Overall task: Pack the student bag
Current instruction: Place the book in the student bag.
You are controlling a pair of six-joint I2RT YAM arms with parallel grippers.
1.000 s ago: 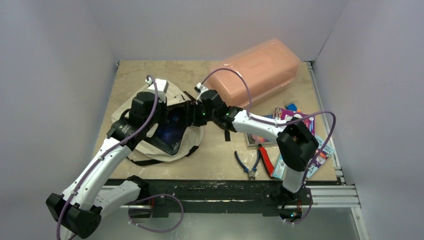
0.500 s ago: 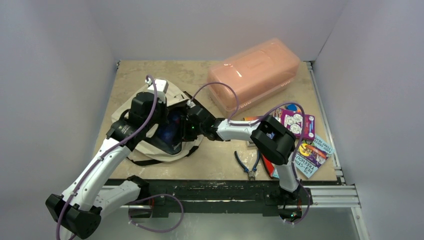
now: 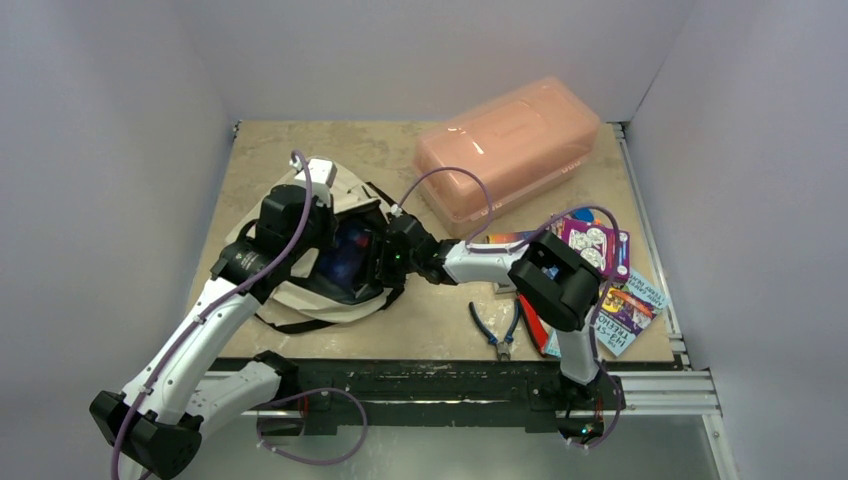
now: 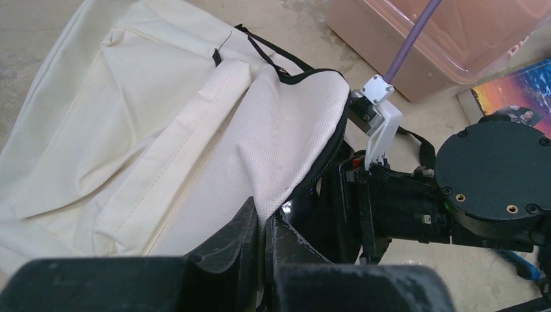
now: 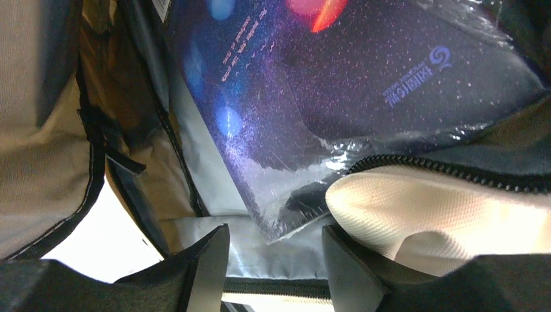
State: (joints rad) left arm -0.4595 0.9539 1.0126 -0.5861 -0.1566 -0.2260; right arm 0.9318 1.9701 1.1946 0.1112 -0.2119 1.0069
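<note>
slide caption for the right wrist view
Right gripper open at the corner of a plastic-wrapped dark book inside the student bag

— What lies on the desk [image 3: 290, 150] besides the job itself?
— Toward my far right, a translucent pink box [image 3: 508, 145], lid on, set askew. Nearer me, blue-handled pliers [image 3: 495, 328] lie just beside a red-handled tool [image 3: 530, 318]. Colourful booklets [image 3: 625, 305] spread out at my right edge.
</note>
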